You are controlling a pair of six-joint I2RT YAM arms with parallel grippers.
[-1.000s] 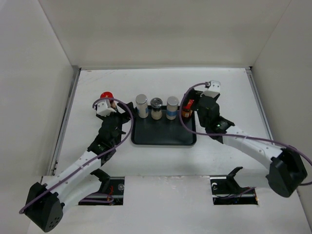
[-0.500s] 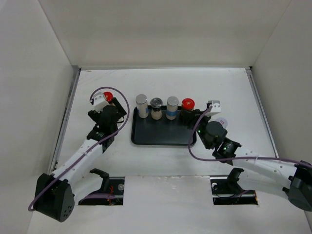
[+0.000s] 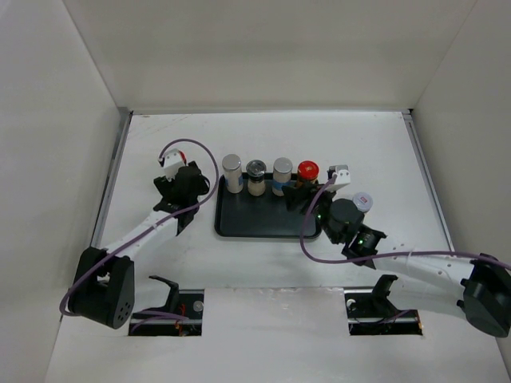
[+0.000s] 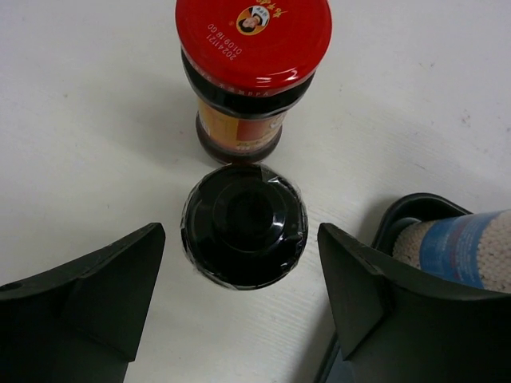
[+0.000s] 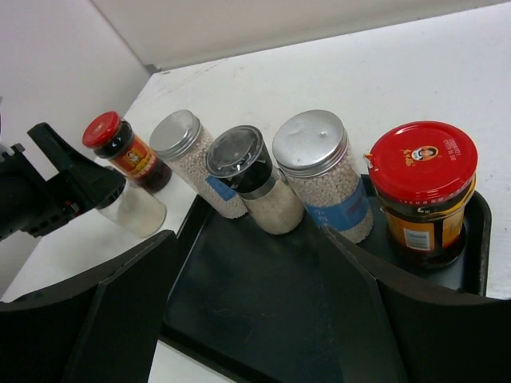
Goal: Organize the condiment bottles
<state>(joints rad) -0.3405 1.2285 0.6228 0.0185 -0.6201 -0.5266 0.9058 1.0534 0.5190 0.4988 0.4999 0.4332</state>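
A black tray point(image 3: 267, 219) carries a row of bottles: a silver-capped cylinder point(image 3: 231, 171), a black-capped grinder point(image 3: 255, 176), a second silver-capped cylinder point(image 3: 282, 175) and a red-capped jar point(image 3: 308, 171). My left gripper point(image 3: 184, 182) hangs open left of the tray. In its wrist view a black-capped grinder point(image 4: 244, 226) stands between the spread fingers point(image 4: 104, 291) without touching them, and a red-capped jar point(image 4: 253, 48) stands just beyond. My right gripper point(image 5: 255, 319) is open and empty over the tray's front point(image 5: 263, 303), facing the row.
A small white-capped bottle point(image 3: 362, 199) stands on the table right of the tray, beside my right wrist. White walls close in the table on the left, back and right. The tray's left corner point(image 4: 411, 209) lies close to my left gripper's right finger.
My right gripper drew back from the red-capped jar on the tray and narrowed a little over the tray's front. My left gripper moved over the two bottles left of the tray, hiding them from above.
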